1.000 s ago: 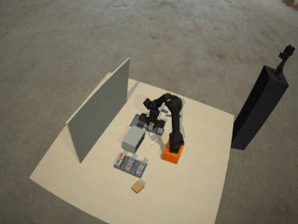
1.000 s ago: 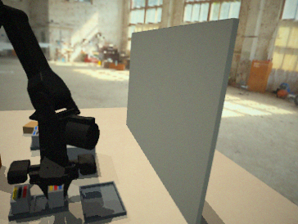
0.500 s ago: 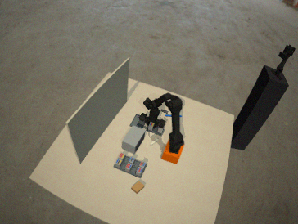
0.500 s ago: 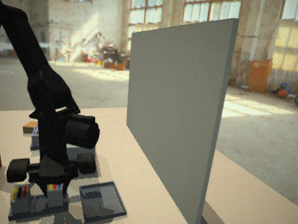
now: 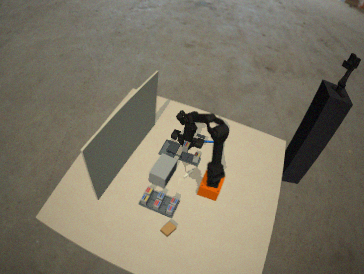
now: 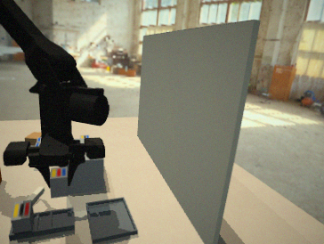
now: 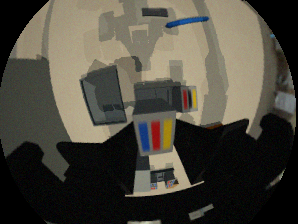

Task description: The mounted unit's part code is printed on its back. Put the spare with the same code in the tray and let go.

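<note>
Top view: arm [image 5: 215, 145] bends over the bench [image 5: 100, 220], beside the grey panel [image 5: 125, 132].

Exterior view: fingers [image 6: 57, 171] are clamped on a spare [image 6: 58, 180] with blue-red-yellow stripes, lifted above the bench, near the tray [image 6: 110, 220].

Wrist view: same striped spare [image 7: 156, 135] sits between the fingers; tray [image 7: 105, 98] lies just left.

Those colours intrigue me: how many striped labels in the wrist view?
2: one on the block in the pincer, one on the grey unit behind; others may be hidden.
</note>
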You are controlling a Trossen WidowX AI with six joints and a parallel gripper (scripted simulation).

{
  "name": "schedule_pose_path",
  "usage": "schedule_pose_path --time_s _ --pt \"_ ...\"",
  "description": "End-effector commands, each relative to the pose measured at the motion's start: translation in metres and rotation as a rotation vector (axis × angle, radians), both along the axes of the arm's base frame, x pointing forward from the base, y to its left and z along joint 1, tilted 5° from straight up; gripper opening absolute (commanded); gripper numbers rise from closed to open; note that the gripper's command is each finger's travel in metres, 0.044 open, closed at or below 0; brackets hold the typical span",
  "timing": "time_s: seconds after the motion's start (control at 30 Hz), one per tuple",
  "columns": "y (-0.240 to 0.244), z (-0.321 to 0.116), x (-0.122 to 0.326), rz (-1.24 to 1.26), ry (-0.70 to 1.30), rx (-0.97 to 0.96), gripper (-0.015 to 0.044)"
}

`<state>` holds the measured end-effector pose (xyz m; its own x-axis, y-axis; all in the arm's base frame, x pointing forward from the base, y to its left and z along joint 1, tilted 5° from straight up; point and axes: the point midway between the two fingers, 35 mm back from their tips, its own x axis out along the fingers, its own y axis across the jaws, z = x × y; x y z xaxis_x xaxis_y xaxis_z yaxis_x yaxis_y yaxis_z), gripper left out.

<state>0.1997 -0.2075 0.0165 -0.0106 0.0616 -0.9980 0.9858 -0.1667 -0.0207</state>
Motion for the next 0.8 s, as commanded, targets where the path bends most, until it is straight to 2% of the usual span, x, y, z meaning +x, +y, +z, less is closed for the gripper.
schedule_pose_path --time_s 0.0,0.4,0.57,0.77 --pt "0.000 0.001 0.000 0.000 0.000 0.000 0.0000" --pt "-0.010 0.072 -0.006 0.003 -0.001 0.001 0.0000" --pt "-0.010 0.076 -0.006 0.004 -0.001 0.001 0.0000" --pt "-0.019 0.079 0.013 0.004 -0.003 0.000 0.0000"
